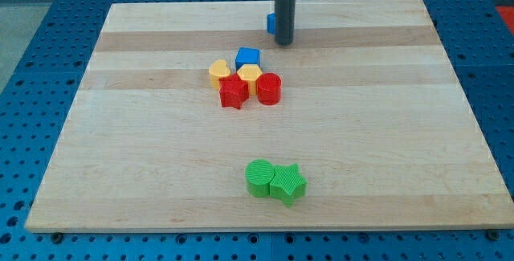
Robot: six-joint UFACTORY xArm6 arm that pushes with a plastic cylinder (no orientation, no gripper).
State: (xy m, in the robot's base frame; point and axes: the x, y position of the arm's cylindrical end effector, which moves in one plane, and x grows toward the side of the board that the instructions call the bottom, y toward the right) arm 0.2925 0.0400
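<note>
My tip (283, 42) rests on the board near the view's top centre. A blue block (271, 23) sits just behind the rod on its left side, mostly hidden, touching or nearly touching it. Below the tip lies a tight cluster: a blue cube (247, 56), a yellow heart-like block (218, 71), a yellow hexagon (250, 74), a red star (234, 91) and a red cylinder (269, 88). The blue cube is the cluster block closest to the tip.
A green cylinder (259, 177) and a green star (287, 184) touch each other near the view's bottom centre. The wooden board (120, 148) lies on a blue perforated table (32, 68).
</note>
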